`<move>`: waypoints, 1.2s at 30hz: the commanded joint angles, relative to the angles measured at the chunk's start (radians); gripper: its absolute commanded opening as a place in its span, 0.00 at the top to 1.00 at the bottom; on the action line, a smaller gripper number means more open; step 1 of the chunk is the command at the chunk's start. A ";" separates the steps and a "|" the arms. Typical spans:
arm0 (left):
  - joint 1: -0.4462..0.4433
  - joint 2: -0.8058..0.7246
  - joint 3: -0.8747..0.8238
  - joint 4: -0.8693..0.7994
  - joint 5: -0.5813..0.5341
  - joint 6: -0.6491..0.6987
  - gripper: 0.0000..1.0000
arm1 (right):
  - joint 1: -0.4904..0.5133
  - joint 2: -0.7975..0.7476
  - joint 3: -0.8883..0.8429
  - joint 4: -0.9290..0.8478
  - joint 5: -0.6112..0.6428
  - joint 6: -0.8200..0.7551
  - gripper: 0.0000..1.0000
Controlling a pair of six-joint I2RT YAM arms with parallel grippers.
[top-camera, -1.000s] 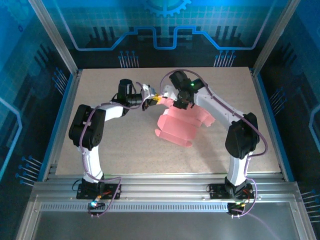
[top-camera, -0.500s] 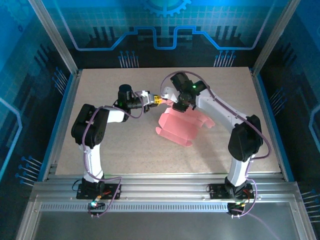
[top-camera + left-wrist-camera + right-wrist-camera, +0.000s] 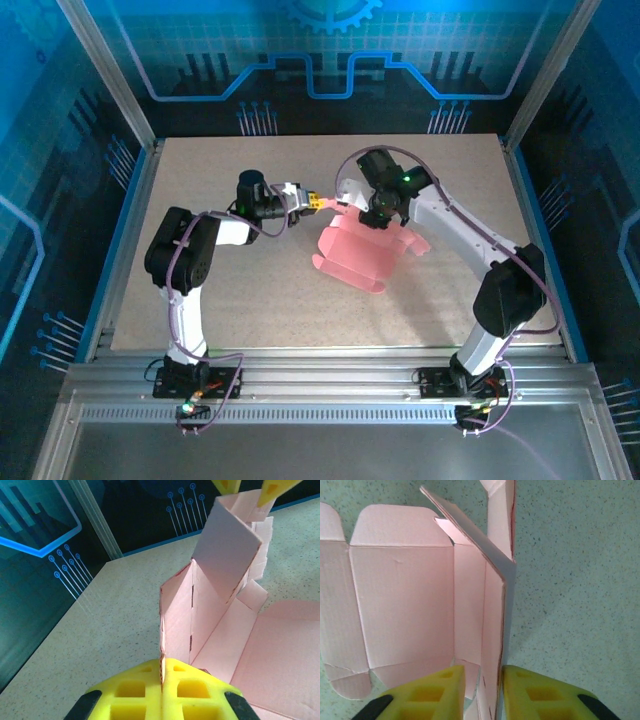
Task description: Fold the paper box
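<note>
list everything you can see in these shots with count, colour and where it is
paper box: one, pink, partly folded sheet at the middle of the table, one edge panel raised
table: one, speckled beige, under the sheet and arms
enclosure walls: three, blue with circuit print, at the far and side edges
frame rails: several, silver metal, along the near edge under the arm bases
left arm: one, black and white, reaching in from the left
right arm: one, black and white, reaching in from the right
left fingers: two, yellow, shut on the paper box's raised edge
right fingers: two, yellow, apart, one on each side of the raised panel
</note>
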 commanded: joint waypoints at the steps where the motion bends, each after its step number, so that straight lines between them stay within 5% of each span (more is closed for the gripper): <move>1: -0.001 0.019 0.017 0.023 0.039 0.014 1.00 | 0.014 0.013 -0.011 -0.023 0.044 -0.004 0.78; 16: 0.002 0.029 0.033 -0.071 0.028 0.061 1.00 | 0.047 0.094 0.003 0.016 0.128 -0.038 0.98; 36: 0.004 0.022 0.040 -0.241 0.010 0.184 1.00 | 0.019 0.270 0.153 0.002 0.090 -0.031 0.95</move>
